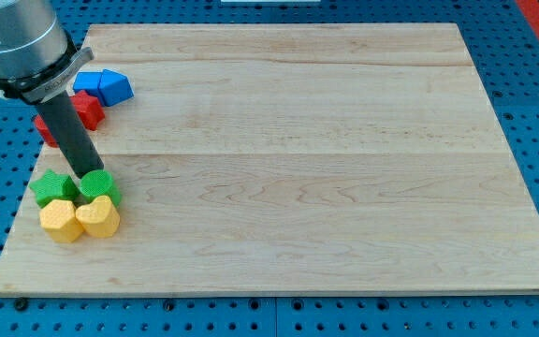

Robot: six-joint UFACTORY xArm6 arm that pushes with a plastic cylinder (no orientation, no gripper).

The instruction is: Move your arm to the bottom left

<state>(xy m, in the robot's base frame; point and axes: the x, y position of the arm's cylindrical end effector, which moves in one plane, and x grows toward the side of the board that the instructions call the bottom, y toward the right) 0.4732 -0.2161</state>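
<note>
My tip (90,172) touches down at the view's left side of the wooden board (288,159), at the top edge of a green block (99,185). A green star block (53,187) sits just left of it. Below them lie a yellow hexagon block (61,221) and a yellow heart block (98,217), all four packed together. Above the tip, a red star block (88,109) and another red block (44,129), partly hidden by the rod, lie near the left edge. Two blue blocks (104,86) sit above them.
The arm's grey body (17,42) fills the view's top left corner. A blue perforated table (531,103) surrounds the board on all sides.
</note>
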